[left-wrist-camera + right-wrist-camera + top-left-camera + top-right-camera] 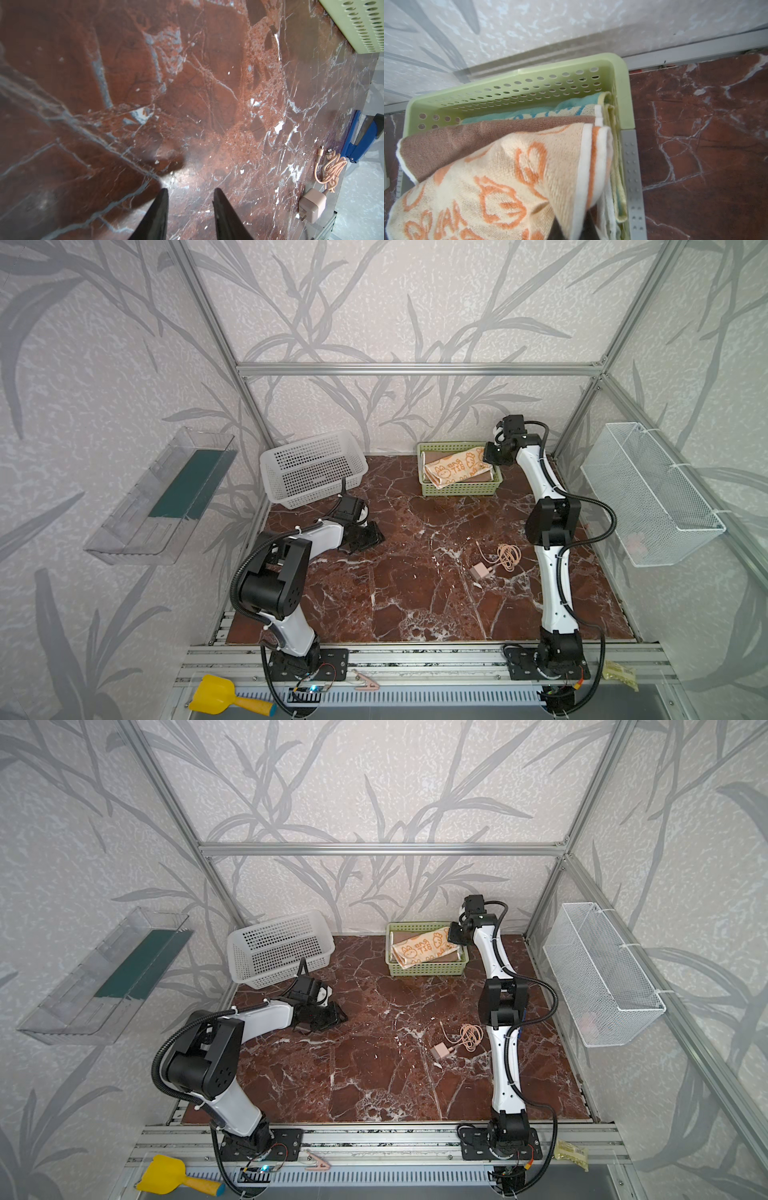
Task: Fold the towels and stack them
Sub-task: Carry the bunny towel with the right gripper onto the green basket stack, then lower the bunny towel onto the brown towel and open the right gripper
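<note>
While my right gripper (572, 227) clenched the orange towel (508, 176) in the green basket (517, 68), left gripper (190, 193) parted, I judged stacking nearly done.

White arms (555, 593), black joints (552, 522), ribbed black cables (235, 587).

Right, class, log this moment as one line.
right jaws: shut on orange rabbit-print towel | towel: lying on brown towel in green basket | left jaws: open, empty, above marble tabletop
</note>
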`<action>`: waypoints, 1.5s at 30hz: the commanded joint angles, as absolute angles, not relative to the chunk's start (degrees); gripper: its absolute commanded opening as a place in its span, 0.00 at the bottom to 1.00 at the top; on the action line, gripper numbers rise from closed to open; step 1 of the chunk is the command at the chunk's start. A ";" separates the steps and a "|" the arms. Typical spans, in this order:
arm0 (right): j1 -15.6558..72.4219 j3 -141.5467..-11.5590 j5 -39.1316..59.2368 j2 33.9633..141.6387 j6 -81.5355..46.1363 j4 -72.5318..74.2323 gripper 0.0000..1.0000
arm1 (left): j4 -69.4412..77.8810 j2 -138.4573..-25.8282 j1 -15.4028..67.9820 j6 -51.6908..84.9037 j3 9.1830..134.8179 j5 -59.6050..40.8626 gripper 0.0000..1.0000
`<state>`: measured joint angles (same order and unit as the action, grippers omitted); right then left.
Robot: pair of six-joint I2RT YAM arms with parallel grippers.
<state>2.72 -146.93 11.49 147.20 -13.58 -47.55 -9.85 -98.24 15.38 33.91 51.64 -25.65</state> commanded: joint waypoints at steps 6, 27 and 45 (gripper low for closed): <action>3.03 -134.51 11.33 138.92 -14.59 -43.15 0.37 | -10.39 -100.39 16.26 35.17 56.30 -26.55 0.38; 15.67 -134.29 -0.69 132.86 -7.60 -45.87 0.65 | -10.46 -99.55 16.79 34.40 56.44 -26.72 0.36; 22.62 -153.49 -0.15 153.00 -8.85 -52.63 0.59 | -11.69 -99.32 16.79 32.58 55.63 -26.63 0.36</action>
